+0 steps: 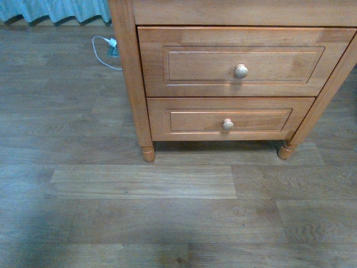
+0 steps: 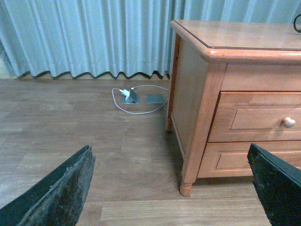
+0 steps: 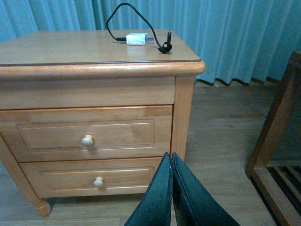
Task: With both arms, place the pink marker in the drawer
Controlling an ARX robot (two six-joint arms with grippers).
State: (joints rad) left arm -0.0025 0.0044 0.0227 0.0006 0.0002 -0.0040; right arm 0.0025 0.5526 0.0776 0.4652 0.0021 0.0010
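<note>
A: Arm pose first. In the left wrist view the left gripper (image 2: 171, 188) hangs above the floor (image 2: 70, 122), its two dark fingers (image 2: 56, 193) spread wide to the lower corners of the frame, released, nothing between them. In the right wrist view the right gripper (image 3: 171, 197) sits at bottom centre, its two fingers (image 3: 155, 202) pressed flat together, clenched; nothing shows between them.

B: The front view shows neither arm, only the nightstand (image 1: 129, 84) and floor planks.

A: The drawer (image 1: 240, 61), the taller upper one, is closed flush, upper right of the front view, one round pale knob (image 1: 241, 71). Below it the shallower drawer (image 1: 228, 118), also closed, with the smaller knob (image 1: 227, 124).

B: The pink marker cannot be found in any view.

A: View differences. Only the right wrist view shows the tabletop's load: one white charger block (image 3: 136, 39) with a black cable (image 3: 141, 19) looped behind it, top centre. It also shows a wooden frame (image 3: 277, 141) at the right edge.

B: The left wrist view shows the floor socket plates (image 2: 143, 98) beside the nightstand's side, with a white plug and cord (image 2: 123, 96). The front view catches that cord at upper left.

A: Count: two drawers, two knobs, two grippers, one nightstand. Pale blue curtain (image 2: 84, 33) behind it all.
</note>
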